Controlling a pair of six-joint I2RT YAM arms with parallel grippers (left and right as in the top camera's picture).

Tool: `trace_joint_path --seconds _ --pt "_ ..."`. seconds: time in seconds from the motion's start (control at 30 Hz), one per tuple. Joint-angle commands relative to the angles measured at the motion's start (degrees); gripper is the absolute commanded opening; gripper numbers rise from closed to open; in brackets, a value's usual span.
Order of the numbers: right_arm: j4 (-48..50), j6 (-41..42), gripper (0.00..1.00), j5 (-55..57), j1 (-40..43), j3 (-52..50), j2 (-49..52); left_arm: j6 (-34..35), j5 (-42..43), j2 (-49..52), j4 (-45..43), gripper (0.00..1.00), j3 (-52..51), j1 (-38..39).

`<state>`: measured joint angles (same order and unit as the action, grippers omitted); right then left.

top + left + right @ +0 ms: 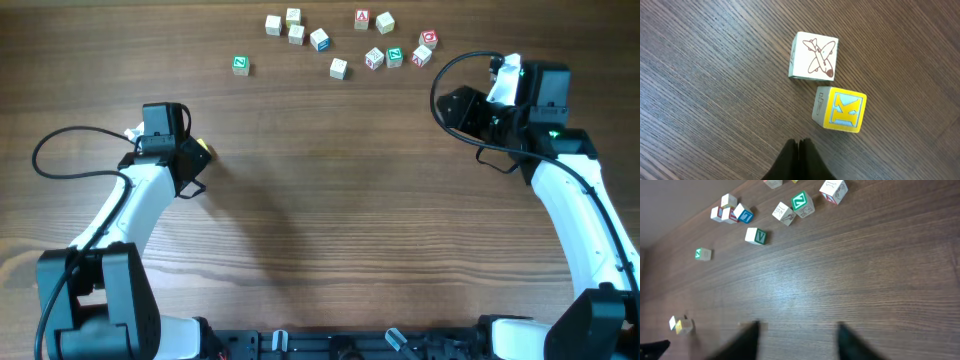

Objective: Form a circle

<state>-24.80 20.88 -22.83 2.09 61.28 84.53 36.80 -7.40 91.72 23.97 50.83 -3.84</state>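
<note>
The circle (680, 325) is barely begun; it lies on the left side of the table (330, 220), just ahead of the left gripper (798, 144). There we see only a plane cube (814, 56) and a K cube (840, 110), set close, nearly touching at a corner; a third cube we cannot make out.

The left fingers are pressed together with nothing between them, and their tip sits just short of the K cube. We judge that any forward nudge would shove or twist that cube into the plane cube; with so few laid, a small shift would spoil the curve.

The right gripper (798, 327) has its fingers spread and empty over bare wood. The loose cubes (339, 68) lie scattered along the far edge, well apart from the circle; several sit in tight pairs, so fingers closing on one could catch its neighbour and send it rolling.

The long carry across is another risk; a weak pinch could drop a cube midway. The left arm itself stands beside the circle, so we think it blocks any approach from the near side.
</note>
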Motion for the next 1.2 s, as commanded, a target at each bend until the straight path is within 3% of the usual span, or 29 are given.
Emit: trace_joint_path --seconds 0.0,0.07,0.13,0.17,0.2,0.27,0.3,0.4,0.53,0.7,0.8,1.07,1.1,1.13,1.17 --pt "1.0 2.4 0.11 -0.6 0.0 1.0 0.5 -0.4 2.0 -5.0 0.5 0.04 0.9 -0.3" --pt "6.8 2.6 0.4 -9.9 0.0 1.1 0.5 -0.6 2.0 -12.5 2.1 0.06 1.4 -0.3" --pt "10.3 2.6 0.49 -16.0 -0.7 3.6 0.5 -2.2 1.3 -24.2 3.0 0.17 1.4 -0.3" --pt "9.7 2.1 0.53 -15.6 -1.5 5.2 0.5 -2.8 1.3 -27.6 3.1 0.29 1.4 -0.3" --pt "9.2 1.4 0.59 -13.8 -3.4 7.8 0.5 -4.3 1.3 -32.8 3.7 0.45 1.4 -0.3" --pt "7.2 0.7 0.63 -5.1 -7.2 11.3 0.7 -5.1 1.3 -39.1 4.4 0.62 1.4 -0.3" --pt "4.8 -0.4 0.73 2.7 -10.7 14.3 1.7 -5.1 1.3 -41.4 4.8 0.68 1.4 -0.3" --pt "3.1 -2.2 0.93 10.2 -17.1 18.8 7.6 -5.1 1.3 -43.8 6.4 0.76 1.4 -0.3" --pt "2.8 0.4 0.97 12.3 -19.6 25.9 21.8 -5.1 1.3 -43.7 11.1 0.85 1.4 -0.3" --pt "-1.2 5.1 1.0 13.6 -22.3 45.0 43.3 -5.1 1.3 -43.7 11.9 1.0 1.4 -0.3" --pt "-0.1 9.6 0.99 17.3 -24.2 50.0 51.6 -5.1 1.3 -42.9 11.9 1.0 1.4 -0.3" --pt "7.7 13.7 0.98 28.4 -25.9 50.1 60.0 -5.1 1.4 -38.2 11.9 1.0 1.4 -0.3" --pt "8.6 13.7 0.9 28.9 -25.9 50.1 60.5 -5.0 1.6 -37.6 11.9 1.0 1.4 -0.3" --pt "9.0 13.7 0.73 28.8 -25.9 50.1 60.6 -5.1 1.6 -37.2 11.9 1.0 1.4 -0.3" --pt "9.0 13.5 0.63 28.4 -26.0 50.1 60.6 -5.0 1.6 -36.9 11.9 1.0 1.4 -0.3"
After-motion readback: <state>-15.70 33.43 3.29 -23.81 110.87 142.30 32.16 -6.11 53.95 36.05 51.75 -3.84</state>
